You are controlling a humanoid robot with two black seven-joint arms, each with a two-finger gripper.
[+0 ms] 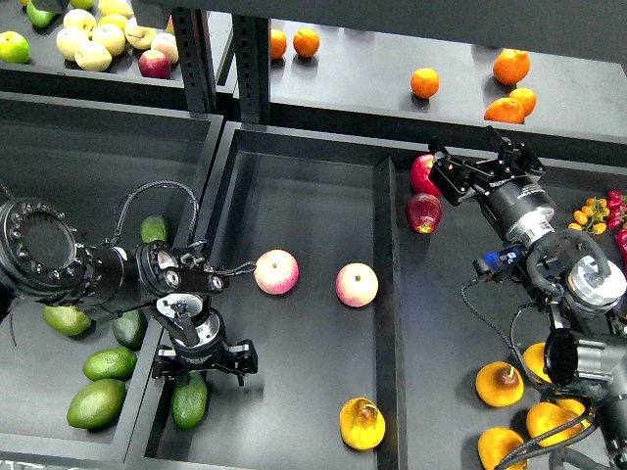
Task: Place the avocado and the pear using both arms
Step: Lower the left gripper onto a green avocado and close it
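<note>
A dark green avocado (189, 399) lies in the front left corner of the middle tray (304, 186). My left gripper (203, 364) hovers just behind and above it, fingers spread wide and empty. A golden pear (361, 423) lies at the front of the same tray. My right gripper (476, 159) is open and empty over the right tray, beside two red apples (423, 211).
Two pink-yellow apples (276, 271) sit mid-tray. Several green avocados (96, 402) lie in the left tray, partly under my left arm. More pears (499, 384) lie front right beside my right arm. Oranges (424, 82) and pale apples (94, 54) sit on the back shelf. A tray divider (387, 294) runs front to back.
</note>
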